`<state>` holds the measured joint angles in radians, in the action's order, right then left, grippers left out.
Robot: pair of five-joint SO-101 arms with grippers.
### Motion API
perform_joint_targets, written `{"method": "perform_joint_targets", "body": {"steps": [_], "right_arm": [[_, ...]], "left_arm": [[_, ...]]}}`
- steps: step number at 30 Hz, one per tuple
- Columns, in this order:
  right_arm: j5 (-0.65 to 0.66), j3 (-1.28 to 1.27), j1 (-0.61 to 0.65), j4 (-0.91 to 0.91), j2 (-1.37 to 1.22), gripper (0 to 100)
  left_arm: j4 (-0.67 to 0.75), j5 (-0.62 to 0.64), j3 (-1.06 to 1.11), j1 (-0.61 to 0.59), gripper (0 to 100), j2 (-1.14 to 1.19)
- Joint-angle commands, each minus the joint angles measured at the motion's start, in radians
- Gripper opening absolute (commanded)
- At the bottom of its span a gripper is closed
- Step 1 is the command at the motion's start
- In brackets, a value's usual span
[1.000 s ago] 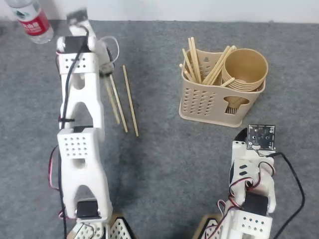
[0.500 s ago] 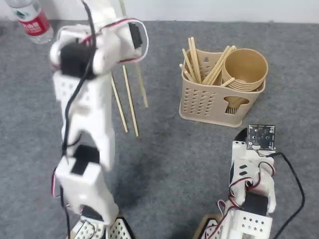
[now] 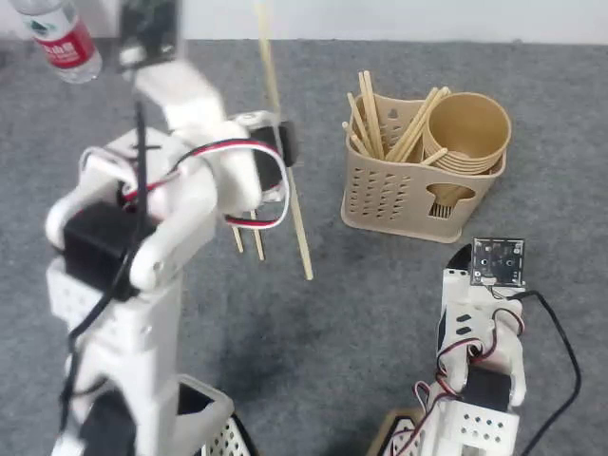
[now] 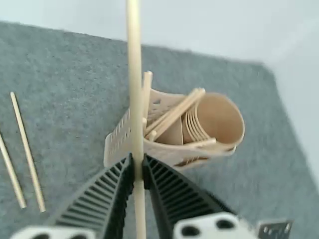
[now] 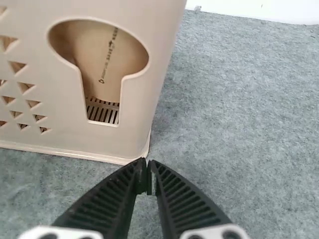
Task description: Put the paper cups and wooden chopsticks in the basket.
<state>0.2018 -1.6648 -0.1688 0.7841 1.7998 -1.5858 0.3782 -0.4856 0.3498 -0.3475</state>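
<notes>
Left jaws: clamped shut on the held chopstick (image 4: pixel 133 74), gripped partway along its length, with the left arm (image 3: pixel 152 237) raised above the counter (image 3: pixel 380 313).
Held chopstick: tilted in the high view (image 3: pixel 297 218), upper end toward the far wall, lower end between the left arm and the basket (image 3: pixel 389 199), clear of the basket's rim. Cannot tell whether the lower end touches the counter.
Right jaws: pressed together on nothing, low over the grey counter, tips just short of the basket's bottom corner.
Basket: upright toward the far side of the counter, two compartments. Stacked paper cups (image 3: pixel 467 128) in the one nearer the right arm, a bundle of wooden chopsticks (image 3: pixel 369 109) leaning in the other.
Loose chopsticks (image 4: pixel 27 154): two, flat on the counter side by side, partly hidden under the left arm in the high view.
Bottle (image 3: pixel 59 38): at the far corner, well apart from the basket.
</notes>
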Motion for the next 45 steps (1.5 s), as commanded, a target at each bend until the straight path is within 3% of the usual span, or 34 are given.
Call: {"method": "perform_joint_targets", "body": {"steps": [1, 5, 8, 12, 21, 27, 31, 35, 45], "right_arm": [[0.012, -0.014, 0.002, -0.001, 0.010, 0.9], [0.012, -0.014, 0.005, -0.002, 0.010, 0.9], [0.012, -0.015, 0.005, -0.002, 0.010, 0.9], [0.012, -0.015, 0.007, -0.002, 0.010, 0.9], [0.012, -0.015, 0.007, -0.004, 0.010, 0.9], [0.012, -0.015, 0.007, -0.007, 0.010, 0.9], [0.012, -0.015, 0.007, -0.008, 0.010, 0.9], [0.012, -0.015, 0.007, -0.008, 0.010, 0.9], [0.014, -0.015, 0.007, -0.008, 0.010, 0.9]], "left_arm": [[0.235, 0.008, 0.387, -0.018, 1, -0.219], [0.603, 0.000, 0.725, 0.014, 1, -0.416], [0.941, -0.086, 0.931, 0.069, 1, -0.508], [1.272, -0.146, 1.073, 0.100, 1, -0.512], [1.786, -0.321, 1.113, 0.100, 1, -0.259], [2.053, -0.482, 1.122, 0.109, 1, -0.005], [2.274, -0.514, 1.159, 0.101, 1, 0.164], [2.395, -0.516, 1.211, 0.098, 1, 0.255], [2.357, -0.512, 1.330, 0.167, 2, 0.124]]}}
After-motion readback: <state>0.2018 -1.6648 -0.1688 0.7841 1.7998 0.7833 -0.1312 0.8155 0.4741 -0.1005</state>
